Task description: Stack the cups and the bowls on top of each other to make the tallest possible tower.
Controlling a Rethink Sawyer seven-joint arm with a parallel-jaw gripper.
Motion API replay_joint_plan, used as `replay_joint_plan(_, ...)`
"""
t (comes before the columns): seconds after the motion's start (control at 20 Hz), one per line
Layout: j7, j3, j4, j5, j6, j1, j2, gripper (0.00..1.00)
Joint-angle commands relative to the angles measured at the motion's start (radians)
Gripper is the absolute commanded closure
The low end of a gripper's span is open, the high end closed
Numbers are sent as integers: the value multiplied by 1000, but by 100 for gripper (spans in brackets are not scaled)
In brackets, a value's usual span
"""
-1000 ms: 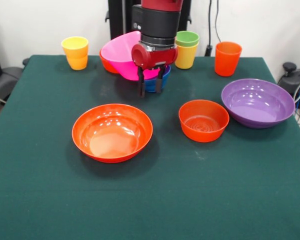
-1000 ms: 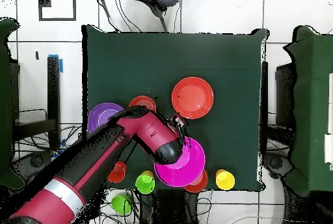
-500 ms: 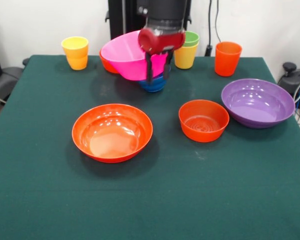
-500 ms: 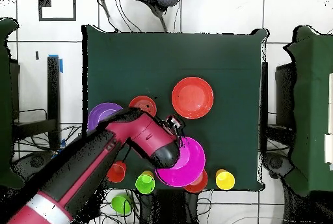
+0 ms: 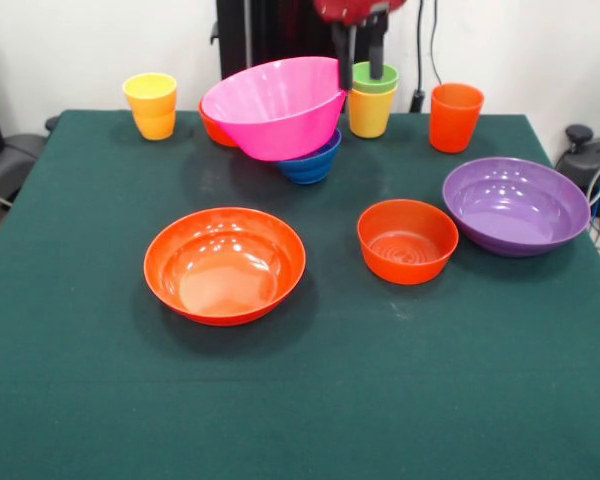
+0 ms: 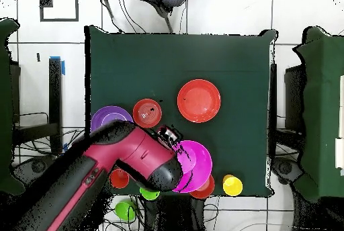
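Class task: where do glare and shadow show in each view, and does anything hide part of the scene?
Front view: white glare spots sit inside the wide orange bowl and the purple bowl; soft shadows lie under the tilted pink bowl. Overhead view: lighting looks flat, and the arm covers part of the pink bowl and the cups beside it.

The deep bowl (image 5: 273,105) leans tilted on two small bowls (image 5: 310,160) at the bench's (image 5: 300,400) far edge. A wide bowl (image 5: 225,264) sits before it; right of that, a small bowl (image 5: 407,240), then another wide bowl (image 5: 516,205).
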Motion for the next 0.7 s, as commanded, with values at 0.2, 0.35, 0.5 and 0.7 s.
replay_joint_plan(0.2,-89,85,165,-43,-39,-6,-36,0)
replay_joint_plan(0.35,-126,103,178,-60,-25,-11,-25,0)
replay_joint_plan(0.5,-148,119,193,-74,-10,-9,-16,0)
replay_joint_plan(0.7,-169,138,203,-82,13,-13,-5,0)
